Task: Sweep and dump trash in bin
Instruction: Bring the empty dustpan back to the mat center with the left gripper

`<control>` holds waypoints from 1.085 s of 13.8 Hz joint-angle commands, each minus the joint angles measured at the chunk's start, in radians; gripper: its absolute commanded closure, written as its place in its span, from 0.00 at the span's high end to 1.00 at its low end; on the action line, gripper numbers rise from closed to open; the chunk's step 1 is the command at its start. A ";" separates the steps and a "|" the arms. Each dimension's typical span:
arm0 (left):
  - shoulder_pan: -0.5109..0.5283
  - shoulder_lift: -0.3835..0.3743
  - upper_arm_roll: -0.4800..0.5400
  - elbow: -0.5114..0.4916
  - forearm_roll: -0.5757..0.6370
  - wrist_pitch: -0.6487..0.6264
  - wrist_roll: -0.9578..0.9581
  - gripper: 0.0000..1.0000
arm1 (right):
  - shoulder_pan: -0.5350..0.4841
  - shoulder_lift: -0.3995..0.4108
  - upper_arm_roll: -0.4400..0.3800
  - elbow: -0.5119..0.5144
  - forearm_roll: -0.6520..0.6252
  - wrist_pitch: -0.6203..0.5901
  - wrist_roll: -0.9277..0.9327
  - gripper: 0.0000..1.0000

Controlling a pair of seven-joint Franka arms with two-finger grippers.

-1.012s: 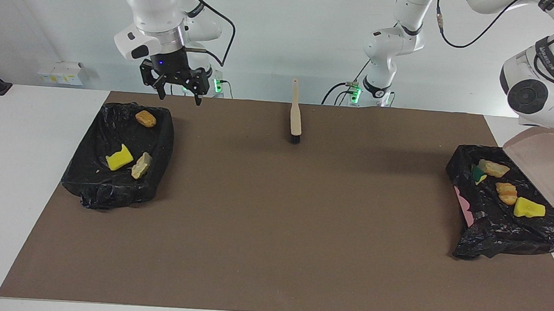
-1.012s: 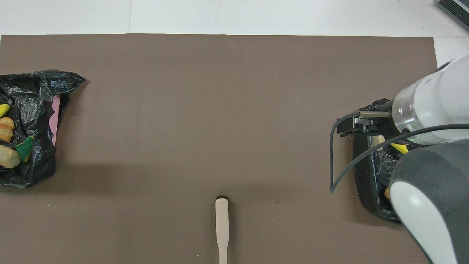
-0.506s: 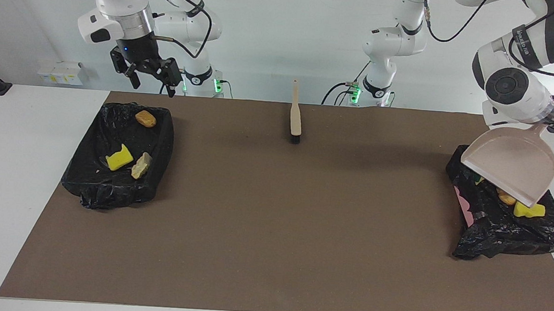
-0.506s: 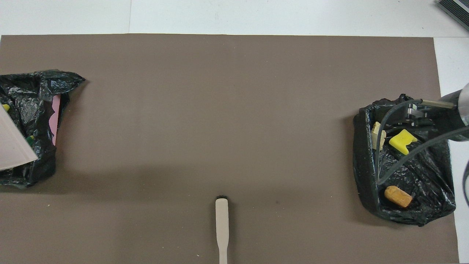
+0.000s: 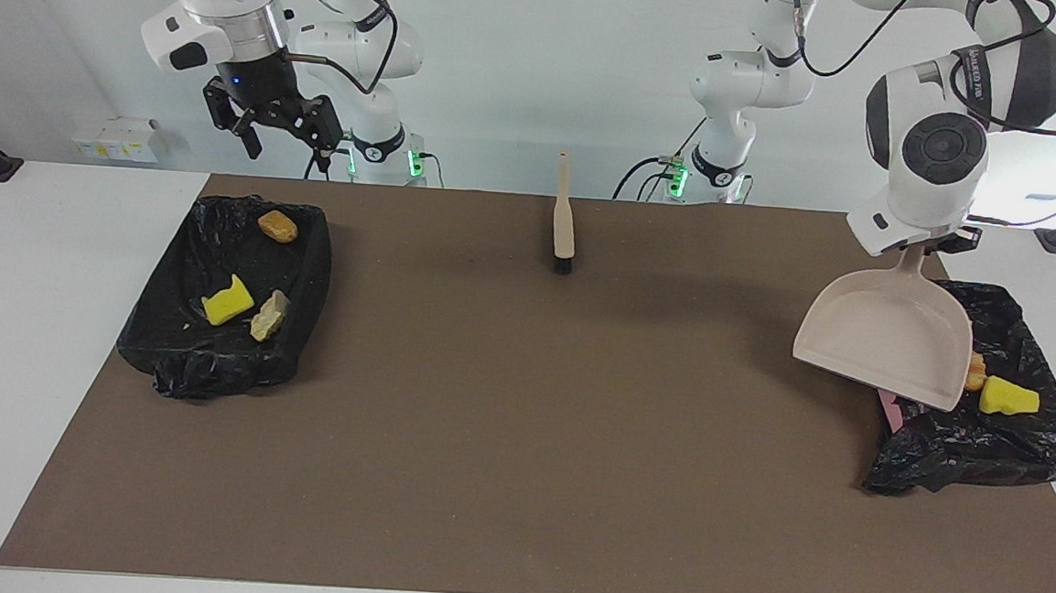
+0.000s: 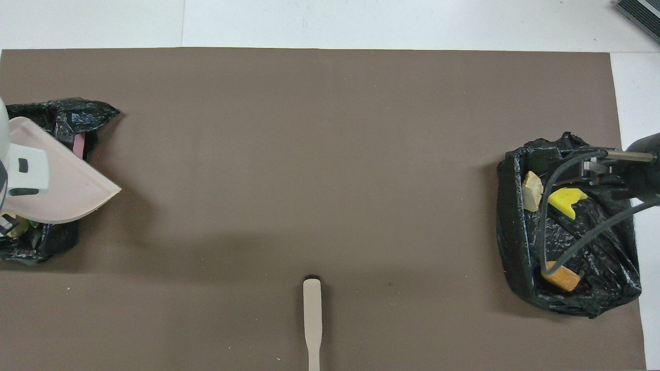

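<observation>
- You see trash in the bin at the frame's right, more in the bin at left.
- Your left gripper, clamped on the dustpan, hangs over the right-hand bin's edge.
- Your right gripper hovers upper left, fingers spread, empty.
- A brush lies top centre.

No text, label, brand or number can be made out on anything in either view.

Trash inside both black bins
</observation>
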 commanded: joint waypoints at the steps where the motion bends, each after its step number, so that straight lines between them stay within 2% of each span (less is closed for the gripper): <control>1: -0.035 -0.024 0.009 -0.005 -0.147 0.025 -0.173 0.00 | -0.014 0.010 0.003 0.024 -0.001 -0.024 -0.042 1.00; 5: -0.124 -0.028 0.007 -0.009 -0.349 0.124 -0.389 0.00 | -0.012 0.007 -0.003 0.024 0.005 -0.021 -0.106 1.00; 9: -0.270 -0.024 0.004 -0.018 -0.377 0.240 -0.584 0.00 | -0.011 -0.004 -0.003 0.013 0.003 -0.032 -0.106 1.00; 12: -0.330 -0.009 0.004 -0.021 -0.446 0.315 -0.654 0.00 | -0.014 -0.004 -0.004 0.013 0.003 -0.026 -0.100 1.00; 15: -0.409 0.062 0.004 -0.021 -0.502 0.407 -0.742 0.00 | -0.014 -0.004 -0.004 0.015 0.003 -0.026 -0.099 1.00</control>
